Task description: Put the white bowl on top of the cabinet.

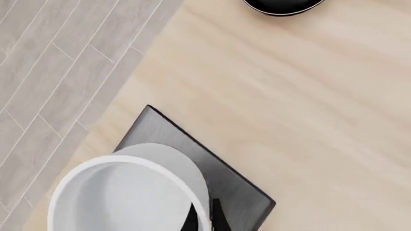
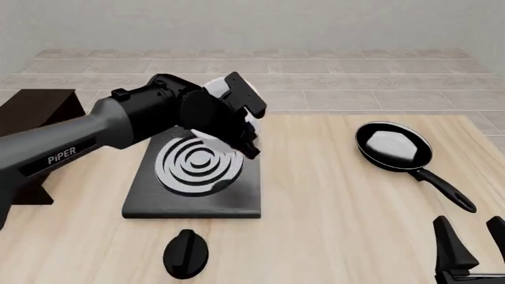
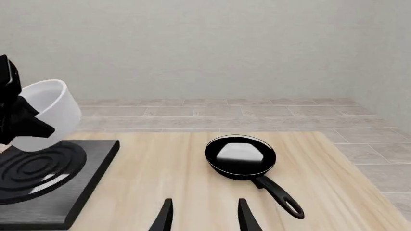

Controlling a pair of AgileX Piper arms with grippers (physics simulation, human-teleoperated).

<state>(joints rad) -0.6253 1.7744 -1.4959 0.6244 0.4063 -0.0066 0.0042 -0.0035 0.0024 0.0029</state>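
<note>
My left gripper (image 2: 243, 135) is shut on the rim of the white bowl (image 2: 214, 89) and holds it tilted in the air above the stove plate (image 2: 197, 198). The left wrist view shows the bowl (image 1: 122, 192) close up, with its rim pinched between the gripper's (image 1: 204, 217) dark fingers. In the right wrist view the bowl (image 3: 48, 113) hangs clear of the plate. The dark brown cabinet (image 2: 35, 106) stands at the table's far left, left of the bowl, partly hidden by my left arm. At the near right, my right gripper (image 2: 475, 239) is open and holds nothing.
A black frying pan (image 2: 392, 147) with a white patch inside lies at the right, its handle pointing toward the near right. A black knob (image 2: 185, 253) sits on the table in front of the stove plate. The table's far edge meets a tiled floor.
</note>
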